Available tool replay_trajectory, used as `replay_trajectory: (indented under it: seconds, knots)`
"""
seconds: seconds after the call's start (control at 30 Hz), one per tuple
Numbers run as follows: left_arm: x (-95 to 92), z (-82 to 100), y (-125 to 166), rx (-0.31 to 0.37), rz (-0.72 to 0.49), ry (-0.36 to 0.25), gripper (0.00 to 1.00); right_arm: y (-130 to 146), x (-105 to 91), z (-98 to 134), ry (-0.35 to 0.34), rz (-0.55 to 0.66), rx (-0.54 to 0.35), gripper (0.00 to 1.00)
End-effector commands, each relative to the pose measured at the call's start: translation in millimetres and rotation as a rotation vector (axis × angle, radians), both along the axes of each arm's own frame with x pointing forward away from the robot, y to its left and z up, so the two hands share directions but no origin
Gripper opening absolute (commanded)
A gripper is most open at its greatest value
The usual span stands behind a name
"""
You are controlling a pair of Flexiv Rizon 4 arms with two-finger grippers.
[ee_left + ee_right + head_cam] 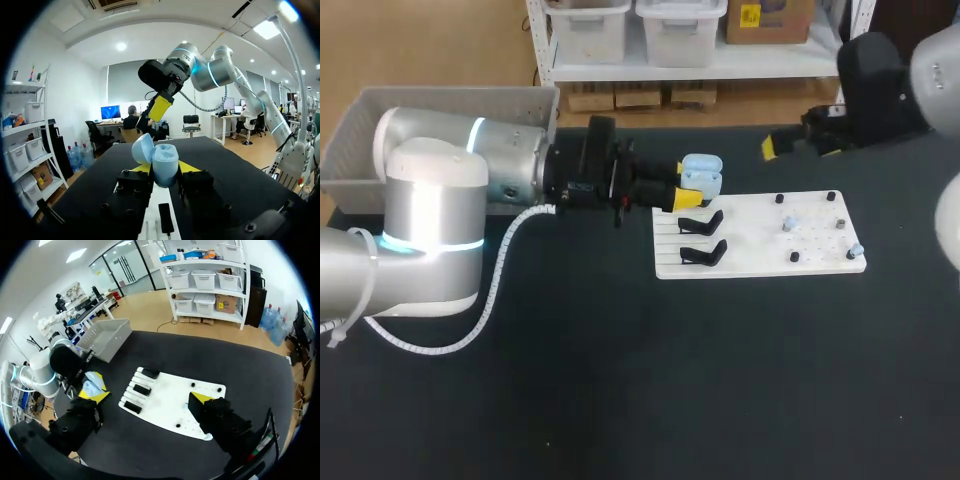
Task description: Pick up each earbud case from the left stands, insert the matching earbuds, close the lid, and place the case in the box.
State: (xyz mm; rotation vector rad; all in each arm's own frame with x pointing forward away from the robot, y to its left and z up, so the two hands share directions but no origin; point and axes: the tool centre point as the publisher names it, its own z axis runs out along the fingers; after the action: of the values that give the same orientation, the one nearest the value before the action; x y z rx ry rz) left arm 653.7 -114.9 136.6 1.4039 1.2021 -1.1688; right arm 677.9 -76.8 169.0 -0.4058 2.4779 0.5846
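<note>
the left gripper point(688, 192) clamps a pale blue earbud case point(701, 172), lid open, near the black stands point(701, 236) at the white board's point(760, 240) edge; the right gripper point(150, 397) hangs wide open, empty.

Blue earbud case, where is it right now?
In the head view, the earbud case is held, lid open, in the left gripper, at the white board's far left corner, just behind the black stands.
</note>
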Motion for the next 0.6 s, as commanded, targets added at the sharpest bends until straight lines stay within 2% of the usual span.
replay_trajectory:
  seconds: [0.03,0.17,0.33,0.6]
  knots:
    - [-2.6,2.2,2.4,-0.002,-0.005,-0.02,0.0,-16.7,-3.4,-0.3,0.004,-0.079,-0.163,1.0]
    - [-4.0,4.3,3.8,-0.01,-0.007,-0.039,0.0,-31.0,-4.0,-13.3,0.04,-0.096,-0.244,1.0]
    - [-4.8,4.3,4.0,-0.016,-0.011,-0.061,0.0,-43.9,-7.8,-28.4,0.092,-0.106,-0.294,1.0]
    - [-2.4,-2.5,4.4,-0.041,0.008,-0.05,0.0,-61.3,-13.8,-46.0,0.131,-0.127,-0.349,1.0]
